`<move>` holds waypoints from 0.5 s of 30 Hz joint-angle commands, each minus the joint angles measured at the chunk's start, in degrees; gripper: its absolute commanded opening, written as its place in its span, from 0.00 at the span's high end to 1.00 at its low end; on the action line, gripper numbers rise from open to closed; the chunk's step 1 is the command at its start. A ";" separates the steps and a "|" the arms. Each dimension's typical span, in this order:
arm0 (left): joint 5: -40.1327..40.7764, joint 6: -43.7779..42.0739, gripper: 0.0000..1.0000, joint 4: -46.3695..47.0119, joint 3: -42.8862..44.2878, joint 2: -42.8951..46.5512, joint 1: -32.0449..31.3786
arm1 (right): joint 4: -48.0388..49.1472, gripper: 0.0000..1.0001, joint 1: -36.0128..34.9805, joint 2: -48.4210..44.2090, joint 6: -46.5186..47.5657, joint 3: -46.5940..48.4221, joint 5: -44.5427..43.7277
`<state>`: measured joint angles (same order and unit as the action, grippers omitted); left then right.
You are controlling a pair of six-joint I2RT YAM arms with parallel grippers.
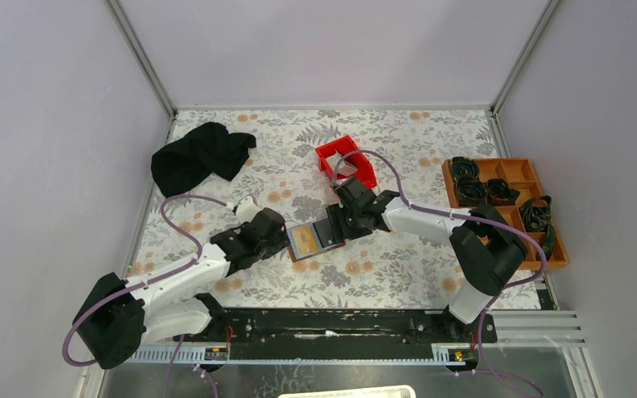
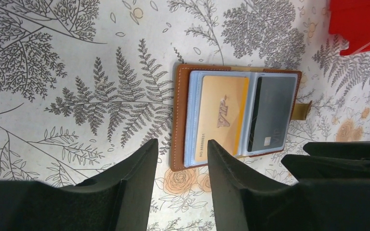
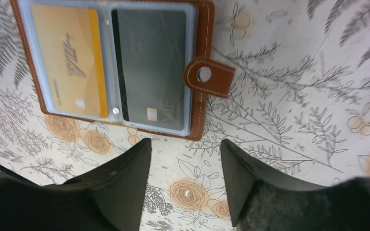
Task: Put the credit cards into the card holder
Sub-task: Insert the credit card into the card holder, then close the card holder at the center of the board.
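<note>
The brown leather card holder (image 1: 315,240) lies open on the floral table between my two grippers. Its clear sleeves hold a gold card (image 2: 221,113) and a dark grey card (image 2: 272,113). In the right wrist view the card holder (image 3: 204,33) shows the gold card (image 3: 70,60), the dark card (image 3: 149,67) and its tab clasp (image 3: 209,77) folded outward. My left gripper (image 2: 180,144) is open and empty, just off the holder's left edge (image 2: 179,115). My right gripper (image 3: 185,144) is open and empty, just off the clasp side. No loose card shows on the table.
A red plastic bin (image 1: 346,160) stands just behind the right gripper (image 1: 340,224) and shows in the left wrist view (image 2: 361,21). An orange-brown compartment tray (image 1: 539,249) with black items sits at the right. A black cloth (image 1: 199,155) lies at the back left.
</note>
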<state>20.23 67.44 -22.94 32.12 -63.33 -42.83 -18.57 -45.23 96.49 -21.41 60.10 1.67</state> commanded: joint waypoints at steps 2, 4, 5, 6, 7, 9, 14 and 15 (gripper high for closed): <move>-0.45 1.24 0.50 1.27 -2.48 0.87 -0.60 | 5.30 0.33 -0.43 -0.95 -3.20 -3.19 4.43; -0.79 1.31 0.49 2.08 -3.07 0.71 -0.65 | 6.22 0.32 -0.34 -0.99 -3.60 -3.84 4.67; -0.99 1.23 0.49 2.49 -3.31 0.58 -0.60 | 6.52 0.32 -0.26 -0.90 -3.70 -4.09 4.80; -1.12 1.04 0.49 2.83 -3.37 0.30 -0.60 | 6.83 0.32 -0.10 -0.72 -3.79 -4.30 5.07; -1.23 0.89 0.49 3.03 -3.27 -0.15 -0.61 | 7.18 0.32 0.06 -0.53 -3.83 -4.49 5.32; -1.47 0.37 0.49 3.35 -2.96 -1.33 -0.60 | 7.89 0.32 0.40 -0.15 -4.19 -4.98 5.88; -2.28 -0.60 0.49 3.56 -1.49 -5.06 -0.59 | 9.99 0.32 1.81 0.19 -5.91 -7.19 7.13; -2.45 -0.76 0.49 3.52 -1.34 -5.86 -0.59 | 10.51 0.32 2.14 0.07 -6.35 -7.78 7.24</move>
<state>18.11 67.66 -21.61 29.26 -66.85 -43.09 -11.31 -44.56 96.51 -25.52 54.00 7.25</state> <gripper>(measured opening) 0.510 0.680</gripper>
